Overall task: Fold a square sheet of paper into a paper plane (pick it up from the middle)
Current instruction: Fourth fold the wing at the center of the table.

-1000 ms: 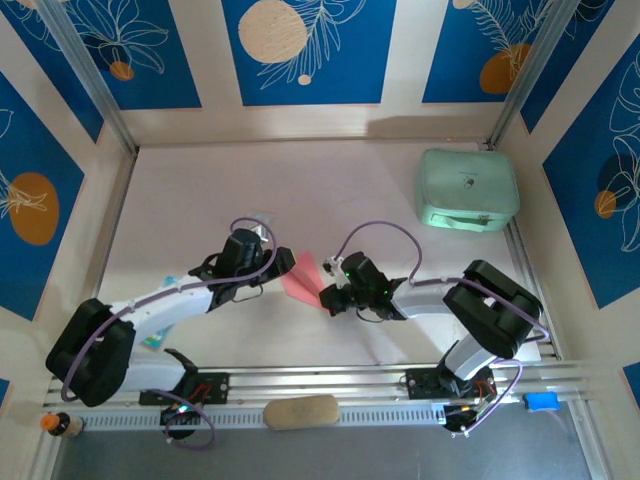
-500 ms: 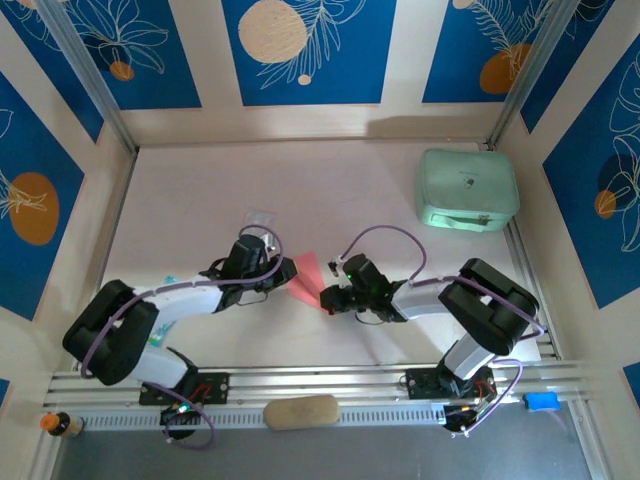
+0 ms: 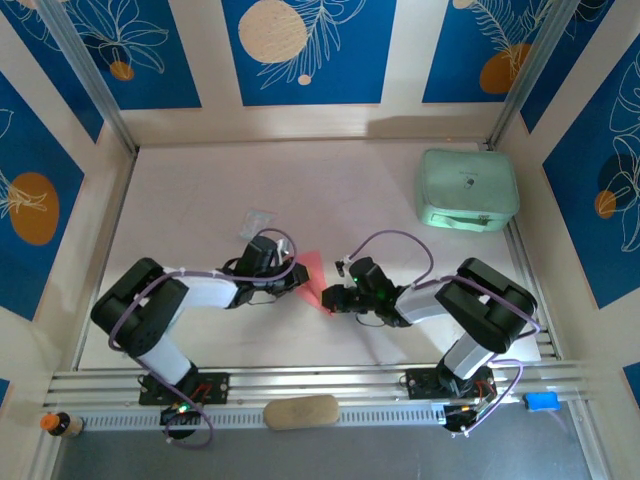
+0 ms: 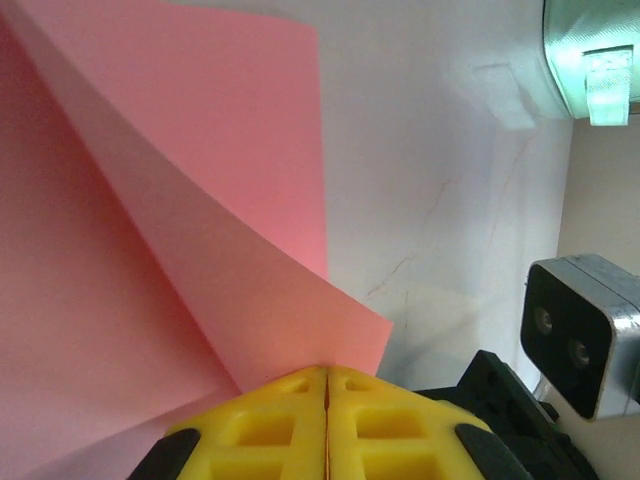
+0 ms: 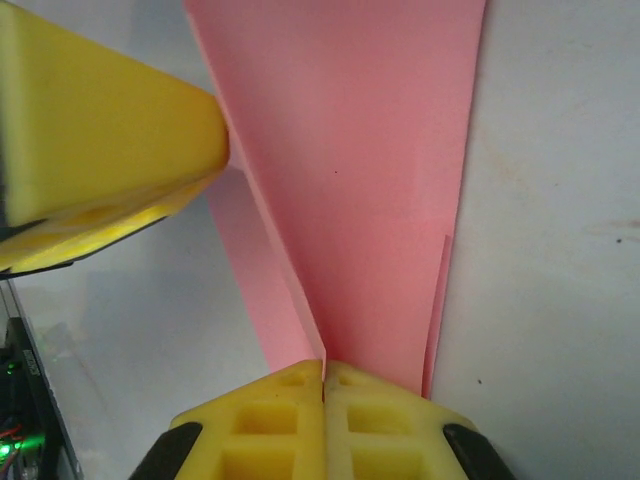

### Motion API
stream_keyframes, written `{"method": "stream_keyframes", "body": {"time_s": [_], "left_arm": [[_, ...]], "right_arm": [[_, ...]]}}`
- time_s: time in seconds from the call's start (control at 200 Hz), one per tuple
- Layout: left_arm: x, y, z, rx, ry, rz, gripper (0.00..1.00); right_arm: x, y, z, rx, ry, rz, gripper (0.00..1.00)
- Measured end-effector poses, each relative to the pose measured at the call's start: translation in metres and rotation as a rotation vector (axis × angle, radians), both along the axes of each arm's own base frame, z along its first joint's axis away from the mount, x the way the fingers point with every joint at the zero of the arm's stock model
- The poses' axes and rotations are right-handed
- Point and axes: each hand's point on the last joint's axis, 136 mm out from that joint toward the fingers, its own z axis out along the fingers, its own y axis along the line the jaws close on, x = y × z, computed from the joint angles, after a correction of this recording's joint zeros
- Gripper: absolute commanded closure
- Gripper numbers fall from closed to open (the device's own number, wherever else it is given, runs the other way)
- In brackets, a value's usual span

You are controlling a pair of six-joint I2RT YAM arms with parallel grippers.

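Now the left gripper (image 4: 327,372) is pinching the folded pink paper (image 5: 370,150) near 1 corner, the right gripper (image 5: 322,368) is clamping its narrow end, mid-table (image 3: 200,180); open surface is stretching beyond both.

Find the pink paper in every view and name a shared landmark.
Top external: pink paper at centre, between the two arms.
Left wrist: paper left and centre, pinched at bottom.
Right wrist: paper centre, pinched at bottom.
Landmark: green case, upper right in top and left wrist.
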Motion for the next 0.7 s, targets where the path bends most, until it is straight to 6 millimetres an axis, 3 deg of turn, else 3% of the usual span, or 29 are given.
{"method": "stream_keyframes", "body": {"time_s": [0.445, 0.7], "left_arm": [[0.006, -0.010, -0.004, -0.004, 0.017, -0.014, 0.93], [0.008, -0.019, -0.001, -0.023, 0.021, -0.037, 0.92]], "right_arm": [[-0.002, -0.003, 0.001, 0.014, 0.020, -0.026, 0.87], [-0.003, -0.005, 0.002, 0.007, 0.028, -0.031, 0.89]]}}
